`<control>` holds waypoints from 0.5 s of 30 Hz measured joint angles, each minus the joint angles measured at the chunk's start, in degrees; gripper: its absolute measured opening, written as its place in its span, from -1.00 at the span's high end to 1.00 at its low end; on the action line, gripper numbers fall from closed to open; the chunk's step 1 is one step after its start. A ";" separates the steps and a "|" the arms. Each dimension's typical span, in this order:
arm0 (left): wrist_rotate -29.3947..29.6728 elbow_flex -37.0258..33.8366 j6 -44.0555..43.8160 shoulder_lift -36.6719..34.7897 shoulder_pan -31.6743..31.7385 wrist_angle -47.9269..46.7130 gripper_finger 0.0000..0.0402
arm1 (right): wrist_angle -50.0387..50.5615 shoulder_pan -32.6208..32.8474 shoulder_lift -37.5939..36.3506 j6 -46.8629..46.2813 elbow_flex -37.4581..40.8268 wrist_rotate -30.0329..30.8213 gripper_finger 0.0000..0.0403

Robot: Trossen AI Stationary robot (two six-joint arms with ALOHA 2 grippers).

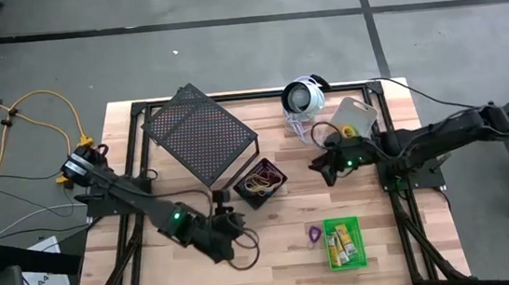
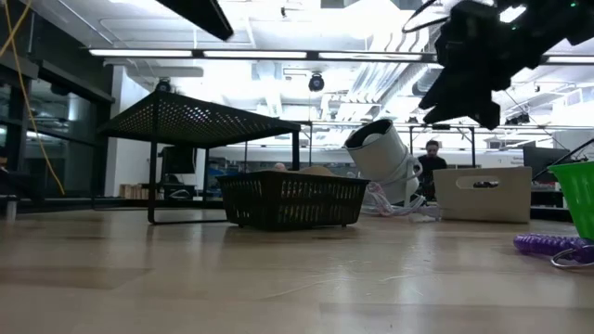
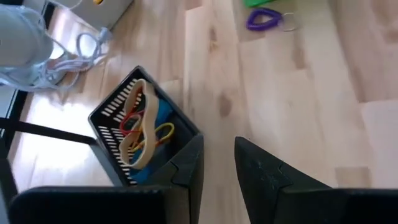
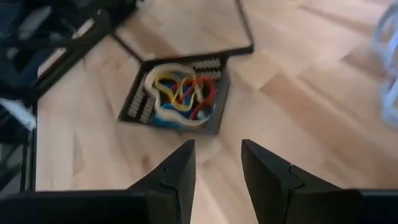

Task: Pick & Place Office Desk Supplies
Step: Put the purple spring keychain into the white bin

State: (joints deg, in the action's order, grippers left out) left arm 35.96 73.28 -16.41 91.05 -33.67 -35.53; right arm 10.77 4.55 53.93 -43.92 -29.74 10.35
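Risk: loop snag on black bin (image 1: 260, 181) rim if right gripper (image 4: 217, 163) dives in off-centre. Fingers apart, empty, hovering near bin, aimed at tangled loops (image 4: 177, 93) inside. Left gripper (image 3: 217, 163) also parted, empty, just beside bin. Possible arm clash over bin. Purple loop (image 1: 313, 234) loose on table beside green bin (image 1: 345, 243) holding yellow pieces (image 1: 341, 240).

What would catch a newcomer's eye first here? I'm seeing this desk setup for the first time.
Probably the large black mesh rack at the table's back left, with the small black bin of tangled coloured elastic loops beside it. Next, the green bin of yellow pieces near the front edge, a purple loop lying on the wood just left of it.
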 joint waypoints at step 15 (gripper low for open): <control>5.85 -9.58 -12.02 -0.70 -11.68 5.20 0.58 | -9.71 10.80 0.02 -1.29 0.02 1.57 0.42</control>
State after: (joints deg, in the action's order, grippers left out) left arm 41.80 63.70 -28.43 90.35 -45.35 -30.33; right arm 1.06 15.35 53.95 -45.21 -29.71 11.92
